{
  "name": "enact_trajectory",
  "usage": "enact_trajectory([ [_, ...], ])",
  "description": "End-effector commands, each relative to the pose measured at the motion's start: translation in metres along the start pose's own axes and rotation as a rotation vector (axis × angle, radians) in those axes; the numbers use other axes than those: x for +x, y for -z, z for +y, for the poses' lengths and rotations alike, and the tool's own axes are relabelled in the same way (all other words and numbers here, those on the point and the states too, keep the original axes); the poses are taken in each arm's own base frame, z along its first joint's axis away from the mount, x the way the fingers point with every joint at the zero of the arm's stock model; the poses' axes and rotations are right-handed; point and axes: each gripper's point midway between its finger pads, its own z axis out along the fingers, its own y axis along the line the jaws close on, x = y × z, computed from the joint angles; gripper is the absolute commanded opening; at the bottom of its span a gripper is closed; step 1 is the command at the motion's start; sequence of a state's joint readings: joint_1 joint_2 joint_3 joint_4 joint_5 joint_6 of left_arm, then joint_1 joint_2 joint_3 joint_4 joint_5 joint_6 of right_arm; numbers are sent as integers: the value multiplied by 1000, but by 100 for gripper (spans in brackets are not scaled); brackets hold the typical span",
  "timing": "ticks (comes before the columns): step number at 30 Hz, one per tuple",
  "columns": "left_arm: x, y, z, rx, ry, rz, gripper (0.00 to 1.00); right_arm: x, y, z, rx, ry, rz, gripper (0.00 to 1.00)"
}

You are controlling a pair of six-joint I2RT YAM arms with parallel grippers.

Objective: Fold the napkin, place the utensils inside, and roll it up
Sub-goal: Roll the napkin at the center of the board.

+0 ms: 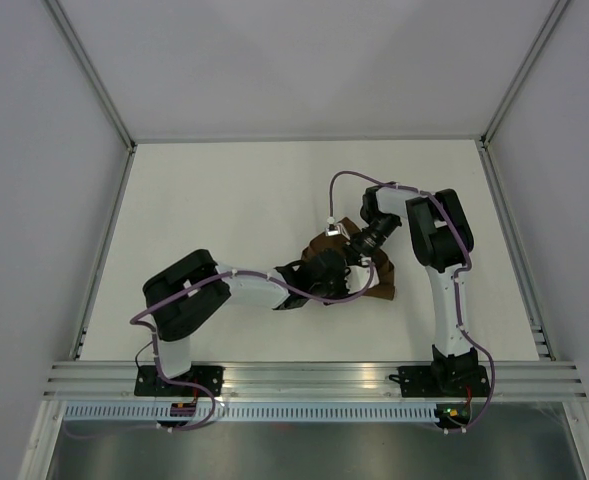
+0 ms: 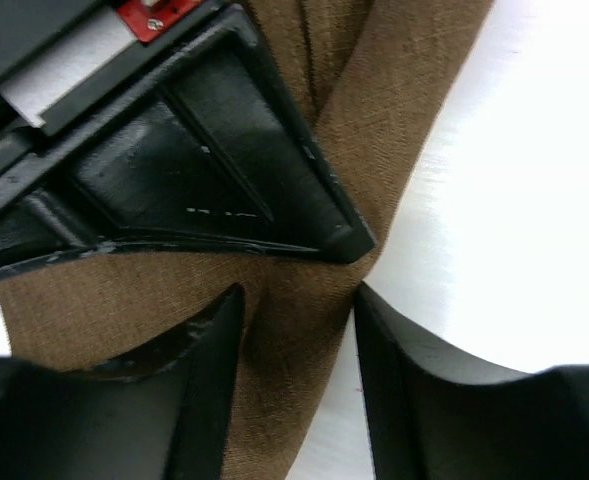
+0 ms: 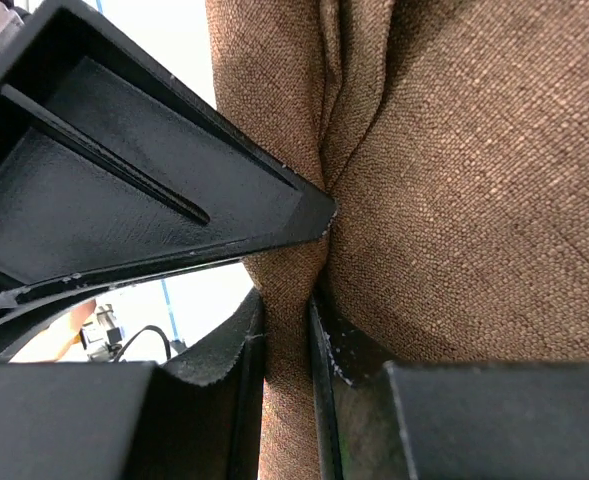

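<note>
Napkin (image 1: 378,286) is lying bunched on the table (image 1: 224,200) right of centre, with the right gripper (image 3: 286,312) pinching a thin fold tight and the left gripper (image 2: 299,300) straddling a band, clamping unclear; the cloth is looking light and limp, likely handling best by corners.

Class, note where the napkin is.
In the top view, the napkin sits bunched right of centre on the table, pinched by the right gripper, with the left gripper closing around it.
</note>
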State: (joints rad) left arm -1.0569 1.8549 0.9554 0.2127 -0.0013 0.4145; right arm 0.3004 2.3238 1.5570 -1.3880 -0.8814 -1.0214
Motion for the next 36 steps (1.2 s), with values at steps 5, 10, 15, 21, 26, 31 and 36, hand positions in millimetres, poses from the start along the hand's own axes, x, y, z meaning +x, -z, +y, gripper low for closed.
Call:
enact_trajectory([
  [5,12,-16,-26,125,1,27,33,13,1,-58,152,126,96,24],
  [10,22,-17,-39,229,53,78,8,6,6,-58,172,127,85,32],
  [15,30,-14,-47,359,156,86,2,-7,20,-49,208,149,32,54],
  [21,46,-8,-46,466,312,120,2,-31,48,-30,227,146,-79,66],
  [26,53,-6,-44,544,414,131,2,-54,79,-11,229,144,-201,76],
  [31,50,-5,-43,622,501,130,2,-69,124,-3,320,182,-342,76],
  [36,53,-4,-39,706,622,153,2,-58,155,6,451,234,-461,75],
])
